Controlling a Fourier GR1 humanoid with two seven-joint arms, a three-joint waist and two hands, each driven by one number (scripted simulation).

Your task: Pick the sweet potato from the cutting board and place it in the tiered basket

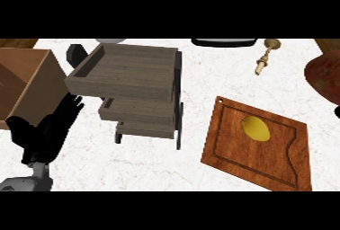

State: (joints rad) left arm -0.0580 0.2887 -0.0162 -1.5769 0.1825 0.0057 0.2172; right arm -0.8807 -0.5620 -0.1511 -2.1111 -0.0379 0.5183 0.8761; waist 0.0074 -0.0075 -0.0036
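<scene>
Brown wood at the far left, a box [23,81]; in front of it the robot's left hand [46,130], black, fingers straight and apart, holding nothing, resting near the edge; next along stands the grey tiered basket [119,88], the potato not in it; well to the right lies the cutting board [266,166], and on it, toward the upper middle, the yellow sweet potato [256,128], untouched; beyond are a brass piece [263,56] and a reddish pot [325,74]; the right hand is out of sight. I'd judge the pick not yet begun; next, a hand must reach over the board, curl round the potato, lift it clear and carry it left to a tray.
</scene>
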